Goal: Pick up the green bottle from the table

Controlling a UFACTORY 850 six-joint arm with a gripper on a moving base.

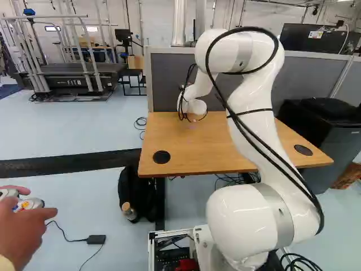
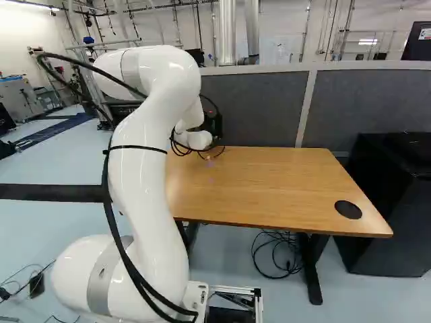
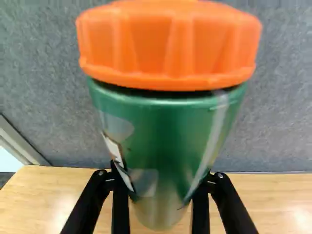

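Lifting the green bottle [image 3: 166,129] straight up looks like the step in hand, since it stands between the two fingers of the gripper [image 3: 162,179], with one against each side. I take this as a real grip, closed on the body well below the orange cap [image 3: 168,48]. The bottle is over the far part of the wooden table [image 1: 186,149], toward its left side and near the grey divider [image 2: 256,104]; whether its base touches the wood or hangs just above it, I cannot tell. Good work here calls for firm, even pressure before any height is gained, because the smooth, rounded side could slip or turn if the squeeze is light. Too hard a squeeze might dent a soft wall, so enough to hold is enough. The rise should be slow and vertical, the bottle kept at its present lean, with no push forward, as the divider stands close behind and the tall cap could knock it. Watching the base against the tabletop in the wrist view would show whether the bottle comes up with the fingers or slides down between them. The black cable [image 1: 244,127] looping along the white arm [image 1: 248,107] needs slack as the wrist climbs. Only with clear space beneath should any sideways travel begin.
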